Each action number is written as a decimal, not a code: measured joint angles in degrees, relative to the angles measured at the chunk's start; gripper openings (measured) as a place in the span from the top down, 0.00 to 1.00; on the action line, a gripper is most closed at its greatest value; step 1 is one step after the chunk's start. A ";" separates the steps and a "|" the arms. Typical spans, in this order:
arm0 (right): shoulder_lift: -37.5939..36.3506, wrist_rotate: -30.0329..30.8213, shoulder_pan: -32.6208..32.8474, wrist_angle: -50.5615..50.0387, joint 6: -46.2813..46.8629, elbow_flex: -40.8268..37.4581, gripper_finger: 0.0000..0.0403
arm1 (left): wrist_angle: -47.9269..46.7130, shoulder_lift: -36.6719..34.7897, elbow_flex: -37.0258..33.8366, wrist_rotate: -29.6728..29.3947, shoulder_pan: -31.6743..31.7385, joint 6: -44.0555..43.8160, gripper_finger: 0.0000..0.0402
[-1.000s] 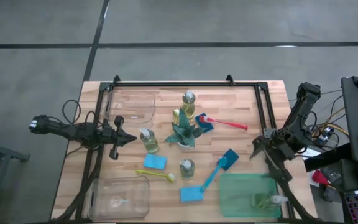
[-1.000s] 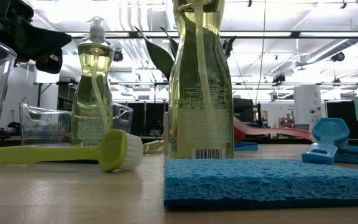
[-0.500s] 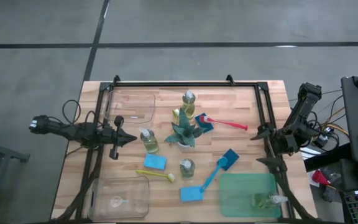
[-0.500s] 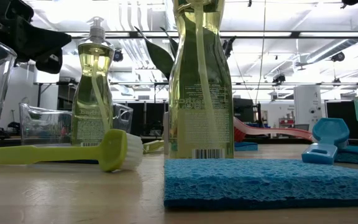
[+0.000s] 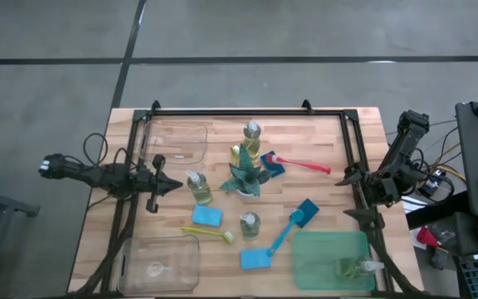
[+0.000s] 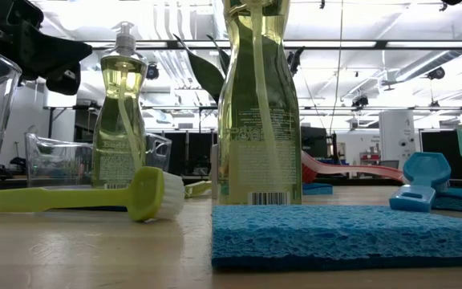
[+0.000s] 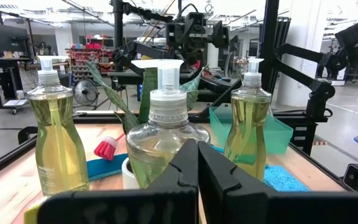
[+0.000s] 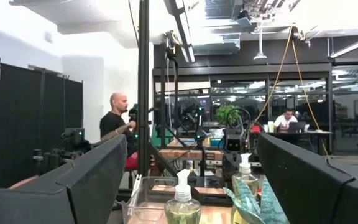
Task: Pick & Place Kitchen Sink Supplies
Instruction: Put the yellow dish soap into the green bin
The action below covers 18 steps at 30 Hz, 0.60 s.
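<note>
Several clear pump bottles of yellow-green liquid stand on the wooden table: one just in front of my left gripper, one nearer the front, one farther back. Another bottle lies in the green tray. Blue sponges lie flat. A red brush, a blue brush and a yellow-green brush lie around the plant. My left gripper is shut and empty at the table's left. My right gripper is open at the right edge, raised, with nothing between its fingers.
Two clear bins stand on the left, one at the back and one at the front. A black frame runs along the far edge and both sides. A person stands in the room beyond the table.
My right gripper has risen a little above the green tray and tipped slightly upward from about level, rolling as it went; it has stayed open. It has kept still for the last half second. Nothing on the table has moved.
</note>
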 joint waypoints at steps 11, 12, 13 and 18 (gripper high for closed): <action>0.00 -0.07 0.00 -0.57 1.78 -0.07 0.13 | 0.15 0.00 -0.02 0.00 0.00 0.36 1.00; 0.00 -0.07 0.00 -0.87 2.07 -0.07 0.13 | 0.17 -0.02 0.00 0.00 0.00 0.31 1.00; 0.00 -0.09 0.00 -1.26 2.39 -0.09 0.13 | 0.17 0.00 0.00 0.00 0.00 -0.24 1.00; 0.02 -0.13 0.04 -1.54 2.46 -0.12 0.13 | 1.20 0.00 0.00 -0.20 0.05 -3.95 1.00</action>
